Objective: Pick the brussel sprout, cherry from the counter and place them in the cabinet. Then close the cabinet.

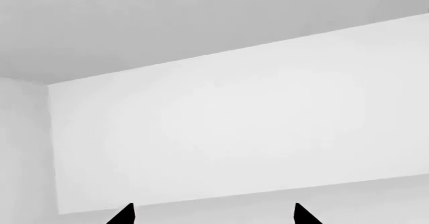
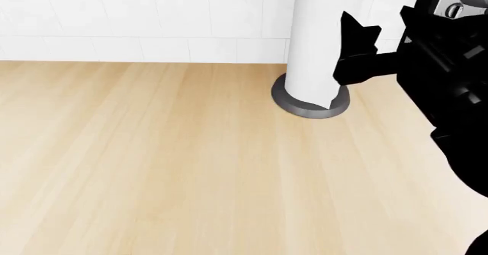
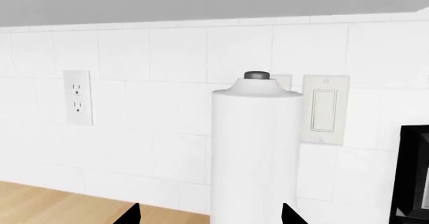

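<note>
Two black fingertips show at the edge of each wrist view, set apart with nothing between them: left gripper (image 1: 213,215) spread, right gripper (image 3: 209,215) spread.

Head view: the counter (image 2: 152,163) fills most of the frame, pale wood grain, bare where visible. At its back edge stands a white paper towel roll (image 2: 324,38) on a grey round base (image 2: 294,105), upright, against the white tiled wall (image 2: 137,20). The right arm (image 2: 442,66) reaches in from the right side, black, its fingers near the roll at about mid-height; contact cannot be judged.

Right wrist view: the camera faces the roll head-on; grey knob (image 3: 256,75) on top. Behind it on the tiles, a double outlet (image 3: 77,97) to one side and a light switch (image 3: 324,109) to the other. A dark object is cut off at the frame edge, not identifiable.

Left wrist view: only plain white flat surfaces; cannot tell what they belong to.

Sprout and cherry: neither appears in any view. Cabinet: not identifiable.
</note>
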You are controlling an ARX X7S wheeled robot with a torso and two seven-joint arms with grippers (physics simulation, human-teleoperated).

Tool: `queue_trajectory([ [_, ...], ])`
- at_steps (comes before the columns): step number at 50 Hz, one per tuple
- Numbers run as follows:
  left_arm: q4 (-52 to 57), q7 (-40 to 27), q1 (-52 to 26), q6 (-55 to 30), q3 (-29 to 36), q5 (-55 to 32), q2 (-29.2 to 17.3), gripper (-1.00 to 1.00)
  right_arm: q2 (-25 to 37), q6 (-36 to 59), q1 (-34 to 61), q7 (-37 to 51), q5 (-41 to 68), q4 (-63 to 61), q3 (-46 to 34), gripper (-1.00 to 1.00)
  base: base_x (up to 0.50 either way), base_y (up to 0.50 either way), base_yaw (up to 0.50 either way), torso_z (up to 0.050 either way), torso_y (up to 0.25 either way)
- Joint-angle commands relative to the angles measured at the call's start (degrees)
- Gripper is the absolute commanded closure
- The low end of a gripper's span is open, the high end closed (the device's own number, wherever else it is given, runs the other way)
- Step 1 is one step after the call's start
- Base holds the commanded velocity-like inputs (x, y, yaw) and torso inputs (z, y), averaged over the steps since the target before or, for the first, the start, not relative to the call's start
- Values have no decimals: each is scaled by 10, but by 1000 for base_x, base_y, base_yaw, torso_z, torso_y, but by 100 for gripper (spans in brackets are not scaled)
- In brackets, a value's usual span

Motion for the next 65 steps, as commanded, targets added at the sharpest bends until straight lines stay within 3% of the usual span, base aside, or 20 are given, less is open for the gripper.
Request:
queue_trajectory([
  [1,218,-32,71,-84,-4,-9,-22,-100,5,-2,5,6,9,0,3,-100,0,0,0,0,0],
  [14,455,-42,163,-200,-19,-32,-46,-100,8,-5,7,13,14,1,-1,-100,0,0,0,0,0],
  [39,719,-37,326,-346,-3,-66,-83,-100,14,-11,12,22,19,6,-8,-100,0,0,0,0,0],
  [49,814,-41,370,-352,-26,-78,-91,-100,18,-15,9,25,23,5,-7,-100,0,0,0,0,0],
  [65,875,-53,430,-344,-50,-85,-95,-100,23,-25,0,24,22,5,-9,-100,0,0,0,0,0],
])
